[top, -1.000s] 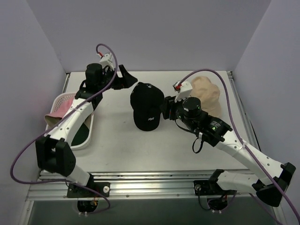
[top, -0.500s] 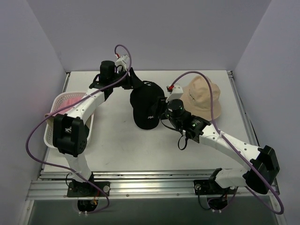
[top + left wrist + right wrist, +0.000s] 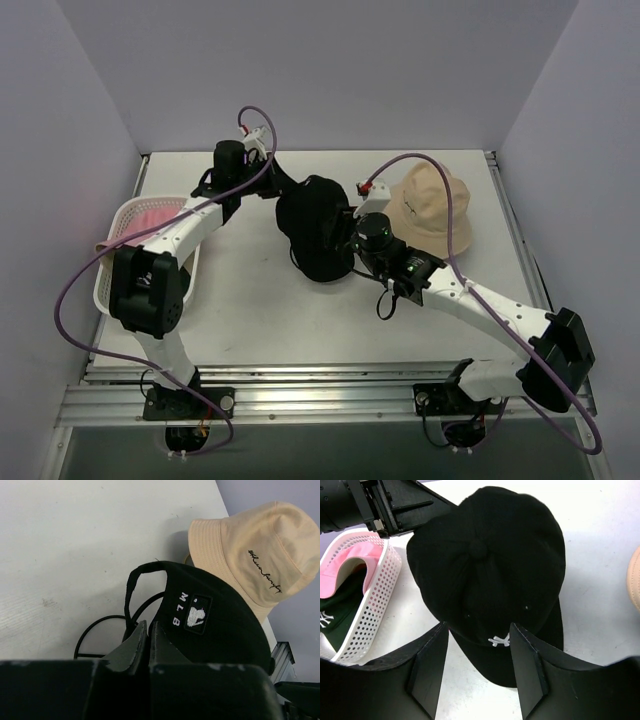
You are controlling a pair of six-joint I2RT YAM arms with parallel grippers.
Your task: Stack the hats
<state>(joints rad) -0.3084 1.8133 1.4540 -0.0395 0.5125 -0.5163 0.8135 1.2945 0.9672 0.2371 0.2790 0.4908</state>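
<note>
A black baseball cap [image 3: 318,235] lies mid-table over a thin black wire frame [image 3: 92,630]. My left gripper [image 3: 285,188] is at the cap's rear. Its jaws are shut, and the cap's back strap [image 3: 131,595] runs down into the fingertips [image 3: 142,630]. My right gripper [image 3: 477,667] is open, with one finger on each side of the cap's front [image 3: 490,580], just above the brim. A beige bucket hat [image 3: 432,205] sits to the right of the cap. A pink hat [image 3: 345,565] and a dark green cap [image 3: 335,625] lie in the basket.
A white perforated basket [image 3: 112,280] stands at the table's left edge beside the left arm. The purple walls close in on three sides. The right arm stretches across the table's right half, in front of the beige hat.
The left gripper moved down at the cap's rear and closed from wide open. The cap has tipped, so its front logo no longer shows from above. The right gripper moved down to the cap.
</note>
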